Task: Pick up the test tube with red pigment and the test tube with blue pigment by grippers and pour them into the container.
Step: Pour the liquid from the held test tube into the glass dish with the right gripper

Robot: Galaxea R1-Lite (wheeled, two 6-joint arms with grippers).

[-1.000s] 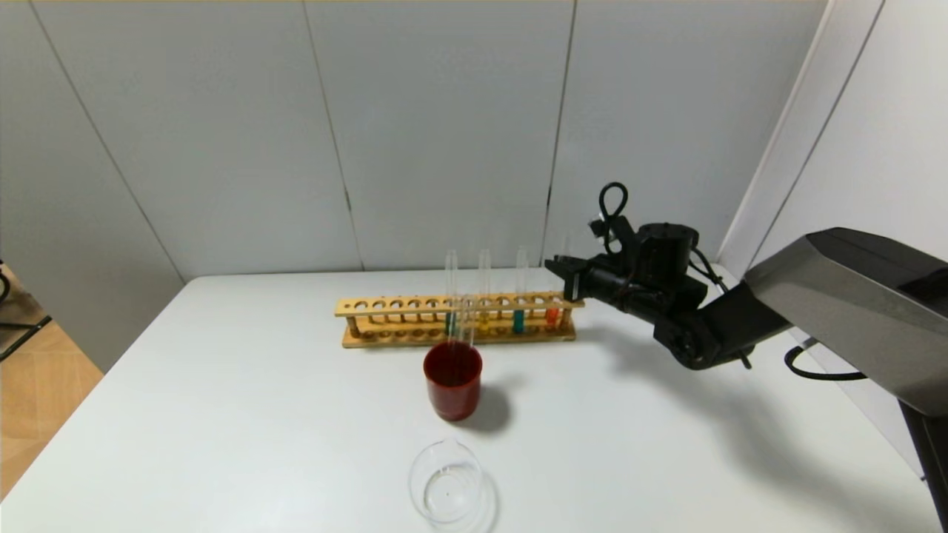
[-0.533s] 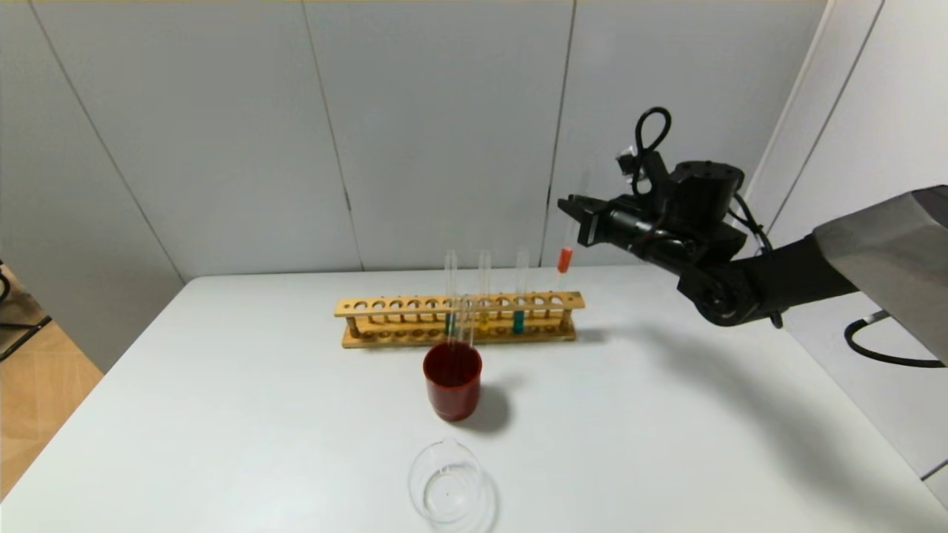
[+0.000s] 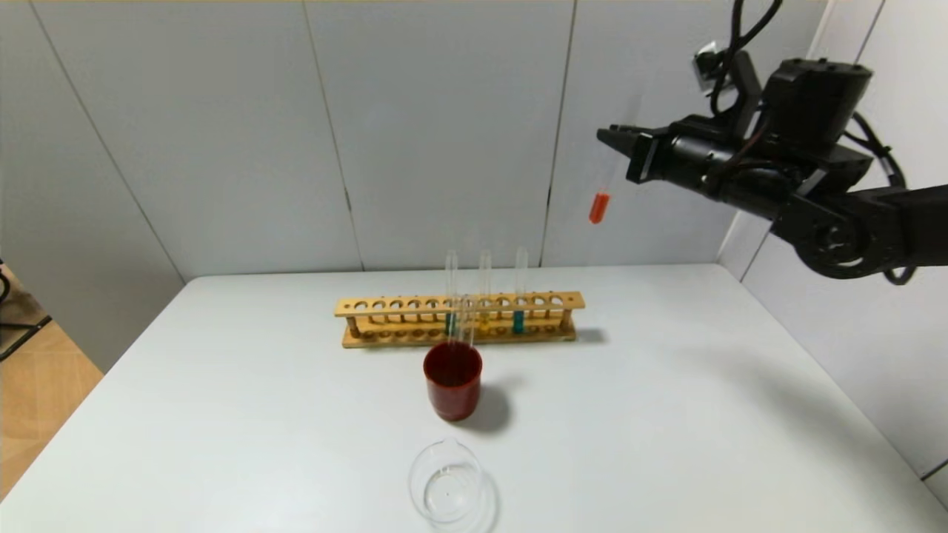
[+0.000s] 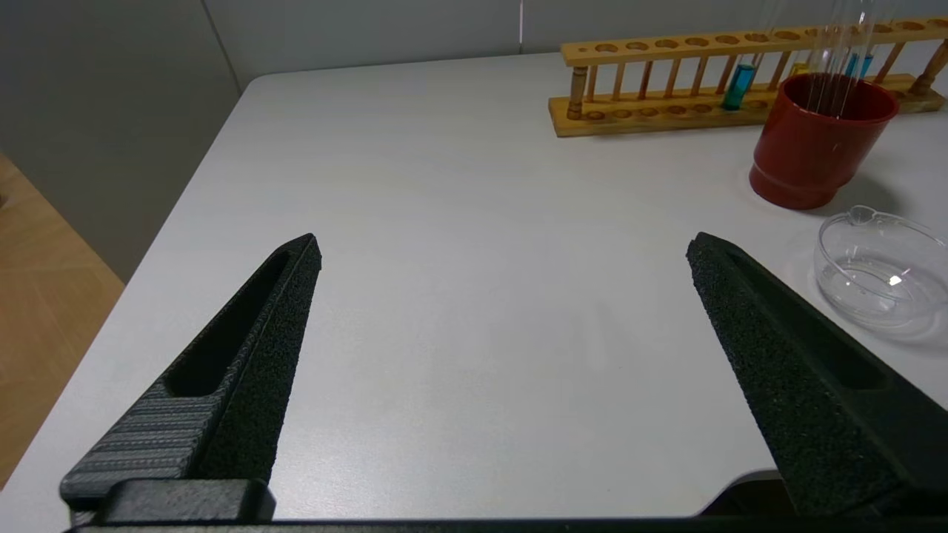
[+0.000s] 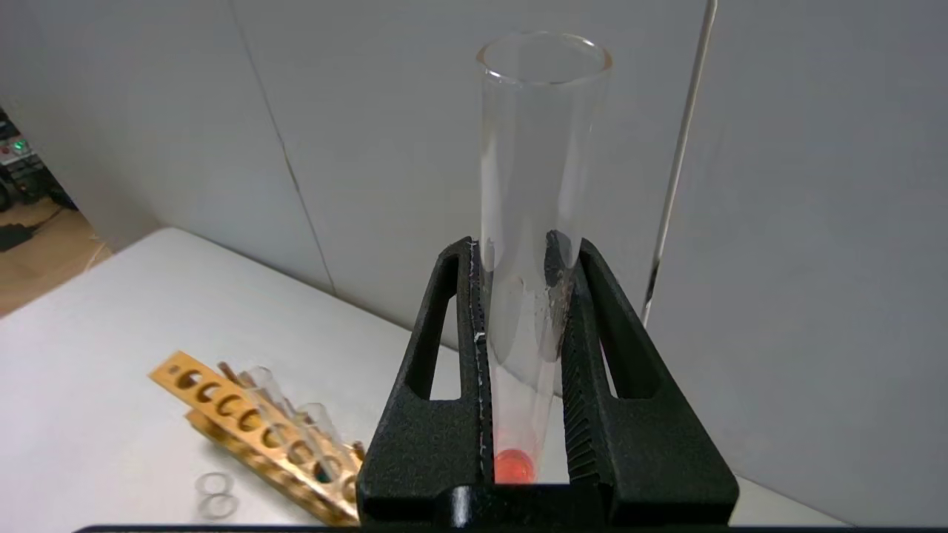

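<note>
My right gripper (image 3: 616, 139) is shut on the test tube with red pigment (image 3: 600, 207) and holds it high in the air, above and to the right of the wooden rack (image 3: 385, 305). The tube hangs slightly tilted, its orange-red bottom down. In the right wrist view the fingers (image 5: 444, 326) clamp the clear tube (image 5: 529, 148) on both sides. The test tube with blue pigment (image 3: 518, 320) stands in the rack. The clear glass container (image 3: 446, 490) sits at the table's front; it also shows in the left wrist view (image 4: 878, 270). My left gripper (image 4: 503, 252) is open and empty, well above the table's height, out of the head view.
A dark-red cup (image 3: 452, 381) holding clear tubes stands between the rack and the container. A yellow-bottomed tube (image 3: 483, 320) and a green-bottomed tube (image 3: 450, 320) also stand in the rack. A grey wall lies close behind the table.
My right gripper has lifted the red-pigment tube out of the rack and carried it up and to the right. Everything on the table has stayed in place.
</note>
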